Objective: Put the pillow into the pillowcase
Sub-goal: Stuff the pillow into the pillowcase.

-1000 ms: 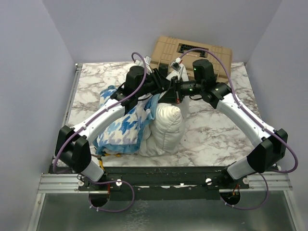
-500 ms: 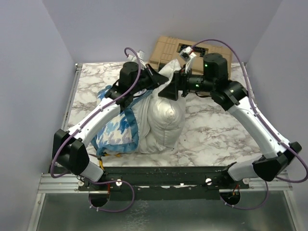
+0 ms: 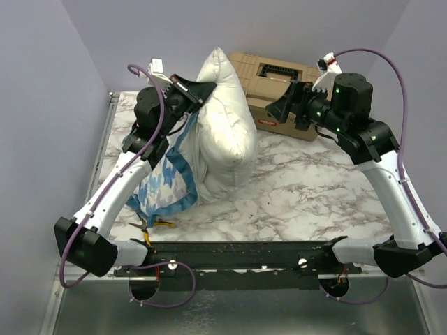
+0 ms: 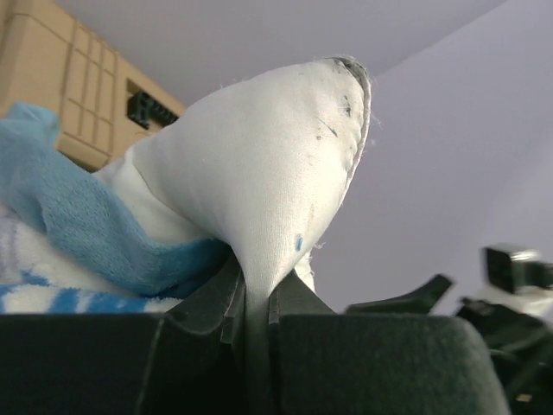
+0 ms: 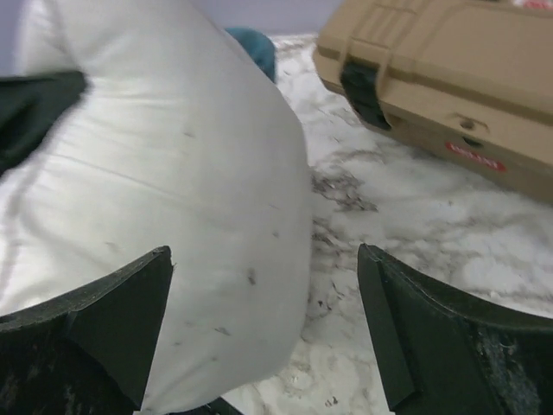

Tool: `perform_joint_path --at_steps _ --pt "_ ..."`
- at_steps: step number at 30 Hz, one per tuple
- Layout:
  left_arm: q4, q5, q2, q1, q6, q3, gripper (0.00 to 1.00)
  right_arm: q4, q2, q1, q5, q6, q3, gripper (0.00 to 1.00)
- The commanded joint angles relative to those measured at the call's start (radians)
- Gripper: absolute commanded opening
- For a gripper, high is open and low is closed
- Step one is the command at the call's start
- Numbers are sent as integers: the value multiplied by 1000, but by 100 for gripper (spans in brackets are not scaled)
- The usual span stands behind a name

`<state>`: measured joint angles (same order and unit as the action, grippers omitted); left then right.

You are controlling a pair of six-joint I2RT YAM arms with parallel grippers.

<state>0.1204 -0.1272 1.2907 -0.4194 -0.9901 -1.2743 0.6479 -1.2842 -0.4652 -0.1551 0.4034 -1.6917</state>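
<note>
The white pillow stands on end on the table, its top corner lifted high. My left gripper is shut on that corner; in the left wrist view the white fabric is pinched between the jaws of the left gripper. The blue and white pillowcase hangs and lies crumpled against the pillow's left side, and its blue edging shows beside the jaws. My right gripper is open and apart from the pillow, to its right. In the right wrist view the pillow bulges ahead of the open right gripper.
A tan hard case sits at the back of the marble table, just behind the pillow and under the right gripper; it also shows as the tan case. Purple walls close in on three sides. A yellow-handled tool lies by the front left edge.
The left gripper shut on the pillow's corner and lifted it up and to the left, standing the pillow upright. The right gripper opened, let go and drew back to the right.
</note>
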Motion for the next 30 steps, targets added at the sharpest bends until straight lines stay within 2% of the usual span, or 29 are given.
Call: perform_joint_path --at_steps 1,4,7,9,11,15,18,20,23,27,30 --pt "264 -76 70 -15 -238 -166 0 92 48 105 33 96 113 93" --pt "352 -56 155 -99 -323 -288 0 115 86 211 -3 106 195 92" --pt "404 -39 269 -214 -319 -471 0 138 114 298 -19 90 234 92" --pt "417 -61 333 -243 -336 -587 0 153 121 335 -11 70 230 92" --pt "459 -53 342 -240 -386 -608 0 165 121 355 8 45 204 92" --pt "591 73 179 -192 -449 -322 0 181 100 361 14 13 145 92" --pt "579 96 -20 -73 -474 -19 0 159 80 361 -68 14 146 92" --pt "443 117 -177 16 -469 167 0 132 51 361 -180 20 166 90" --pt "177 120 -397 146 -366 333 0 80 15 357 -338 30 227 84" --pt "-199 244 -592 222 -159 354 0 30 -17 324 -428 30 307 83" --pt "-448 370 -621 223 9 264 0 20 -53 277 -467 19 334 84"
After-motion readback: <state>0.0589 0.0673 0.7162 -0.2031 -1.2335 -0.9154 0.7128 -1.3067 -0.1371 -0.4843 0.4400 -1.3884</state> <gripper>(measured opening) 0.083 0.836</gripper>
